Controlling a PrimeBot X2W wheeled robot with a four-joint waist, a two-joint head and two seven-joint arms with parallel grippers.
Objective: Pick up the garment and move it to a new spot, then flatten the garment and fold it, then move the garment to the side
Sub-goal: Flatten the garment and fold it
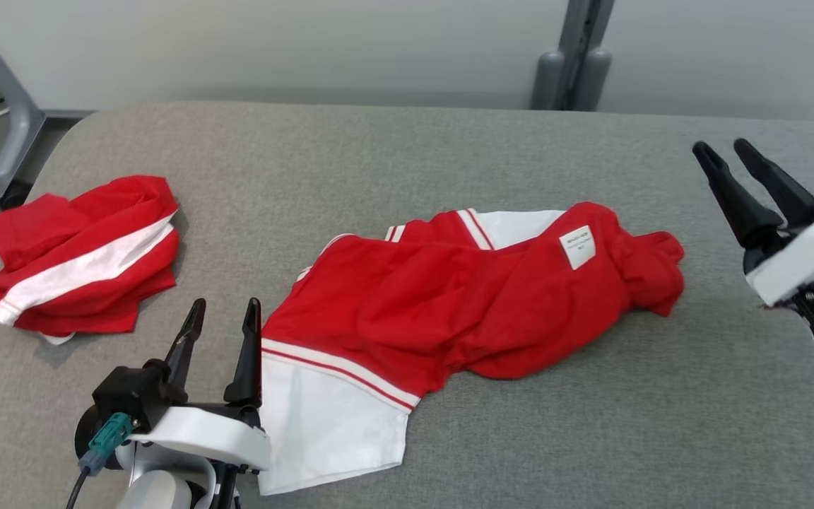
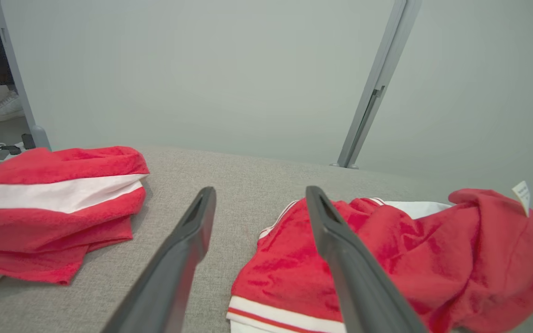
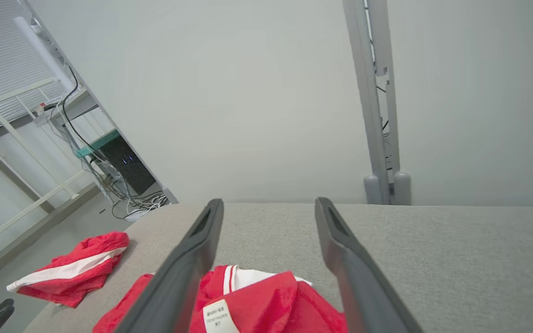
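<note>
Red-and-white garment (image 1: pixel 449 297) sprawls crumpled on the grey bench (image 1: pixel 449 155); left hand (image 1: pixel 227 305) beside its hem and right hand (image 1: pixel 721 147) both gape, empty.

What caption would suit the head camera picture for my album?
Left gripper and right gripper, both open, flank a rumpled red garment on a grey table; second garment at left.

I've got the left gripper (image 1: pixel 226 305) low at the left of the head view, dark fingers (image 1: pixel 246 357) pointing up the view and spread apart; its white wrist (image 1: pixel 202 435) carries a teal plug (image 1: pixel 107 438) with a dark cable; the right gripper (image 1: pixel 721 147) sits higher at the right edge, fingers slanting up-left, parted too.
</note>
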